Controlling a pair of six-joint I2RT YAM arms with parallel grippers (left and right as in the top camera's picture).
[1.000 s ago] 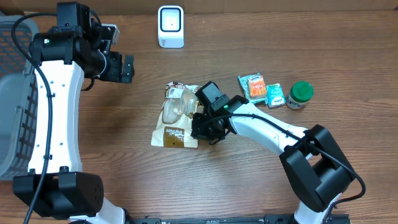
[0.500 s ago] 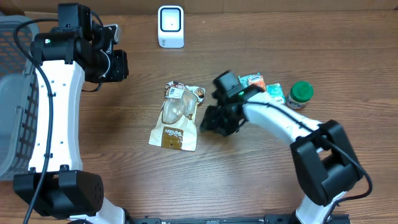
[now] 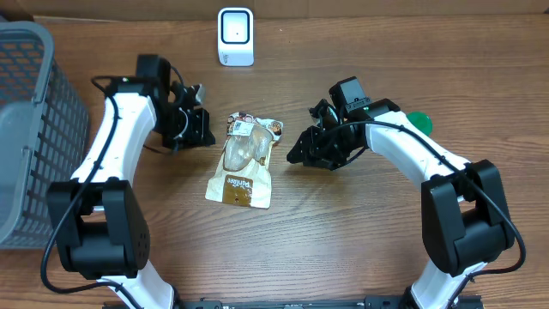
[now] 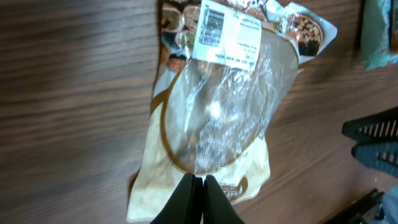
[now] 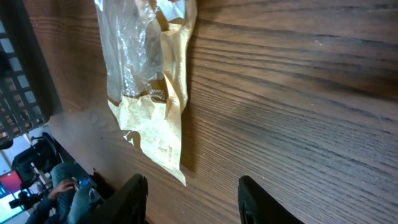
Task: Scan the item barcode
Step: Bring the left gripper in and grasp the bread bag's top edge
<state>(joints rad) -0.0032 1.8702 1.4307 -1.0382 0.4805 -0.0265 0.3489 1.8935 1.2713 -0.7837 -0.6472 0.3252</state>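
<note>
**A:** ok quick rundown, what's where on the bench [image 3: 343, 240]?

**B:** Going left to right from overhead: grey basket [image 3: 34, 129] way over at 9 o'clock, hanging off that edge. Then the left tool [image 3: 208, 130], which sits just at 9 o'clock of the pouch's top end, near it, though I can't tell if it's touching. It's pinched fully closed with nothing in it. On its wrist cam the two fingers [image 4: 186, 199] are pressed together, pointing at the pouch.

**A:** and the scanner?

**B:** White scanner [image 3: 235, 36] is up at 12 o'clock by the far edge, well apart from everything else.

**A:** pouch itself?

**B:** Pouch [image 3: 244, 159] is lying flat about mid-bench, straight down toward 6 from the scanner, with the clear window up. The white barcode label [image 3: 243, 127] is face-up at its 12 o'clock end, and the left wrist cam shows the bars pretty clearly [image 4: 211, 22]. Nobody's holding it.

**A:** right side?

**B:** Right tool [image 3: 293, 154] is at 3 o'clock of the pouch, close but apart from it. Its fingers [image 5: 132, 199] are spread with just bare wood between them, so it's open and empty. A green lid [image 3: 420, 120] peeks out behind that arm, further toward 3.
</note>
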